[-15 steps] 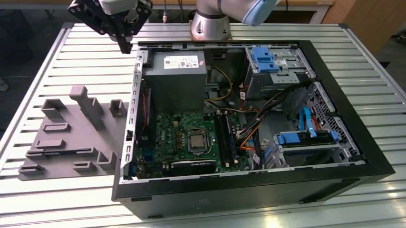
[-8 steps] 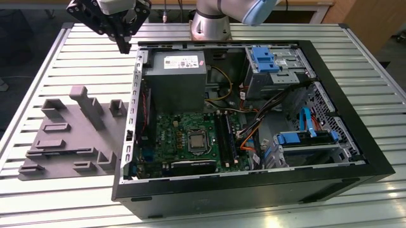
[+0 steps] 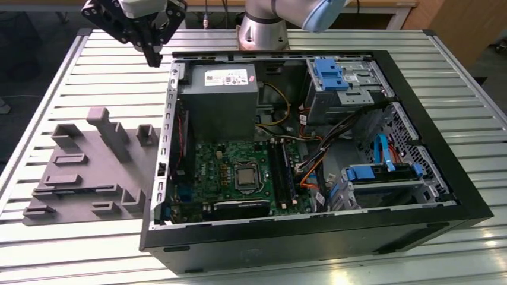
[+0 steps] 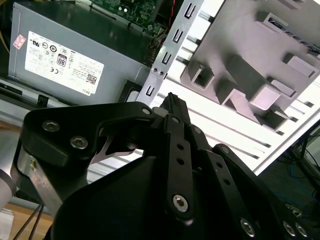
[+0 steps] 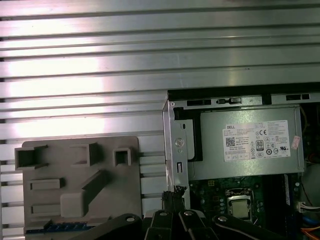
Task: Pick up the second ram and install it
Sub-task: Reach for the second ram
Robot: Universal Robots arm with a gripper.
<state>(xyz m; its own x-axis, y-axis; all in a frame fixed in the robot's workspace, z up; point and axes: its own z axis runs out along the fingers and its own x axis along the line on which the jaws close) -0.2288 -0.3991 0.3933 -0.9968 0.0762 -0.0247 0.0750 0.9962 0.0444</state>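
Hovering gripper (image 3: 153, 58): your fingers are pressed together, tips meeting, nothing seen between them; it hangs above the slatted table (image 3: 79, 252), just off the far corner of the open case (image 3: 317, 237) on the exterior view's left.
Closest neighbour: the power supply (image 3: 218, 98) sits just inside that corner, near the fingertips but apart from them.
Tray (image 3: 56, 215): the light grey moulded block lies on the table beside the case, on the exterior view's left, well below the gripper.
Second ram (image 5: 60, 228): what looks like it shows in the first wrist view as a thin dark strip with blue flecks, seated in the tray and not in your grasp.
Long axis: it runs across the tray, roughly square to the case's side wall.
Slots (image 3: 281, 172): the black rails on the motherboard run lengthwise along that wall, so stick and slots look crossed.
Risk one: with so little of the stick showing, your fingertips could strike the tray's raised blocks.
Risk two: a skewed pinch on so narrow a stick could tilt it.
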